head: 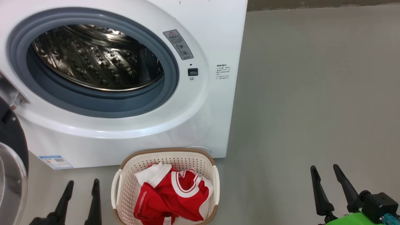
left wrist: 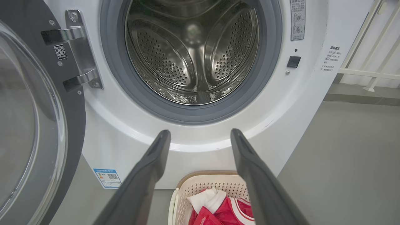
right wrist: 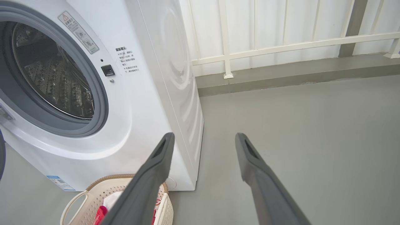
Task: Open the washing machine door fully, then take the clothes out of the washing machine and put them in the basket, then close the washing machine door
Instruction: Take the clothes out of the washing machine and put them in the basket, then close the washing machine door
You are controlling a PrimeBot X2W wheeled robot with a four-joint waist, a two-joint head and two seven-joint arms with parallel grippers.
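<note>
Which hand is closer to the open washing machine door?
The left hand: it sits right beside the washing machine door at the head view's left edge. The right hand is over the floor, beyond the basket.

Glossy, smooth white casing on washing machine (head: 203, 125). Upper left, drum (head: 93, 59): shiny perforated steel; gasket (head: 103, 104) matt grey rubber. Left edge, door (left wrist: 73, 131): dark smooth rim, clear glass bowl (left wrist: 25, 125), bright metal hinge (left wrist: 79, 47). Bottom centre, basket (head: 125, 187): matt cream perforated plastic, brown woven-look rim. Clothes (head: 175, 200): red and white cloth, slight sheen. Matt grey floor (head: 312, 93).

Jaws spread; basket (right wrist: 90, 201) just beside washing machine (right wrist: 140, 109).
</note>
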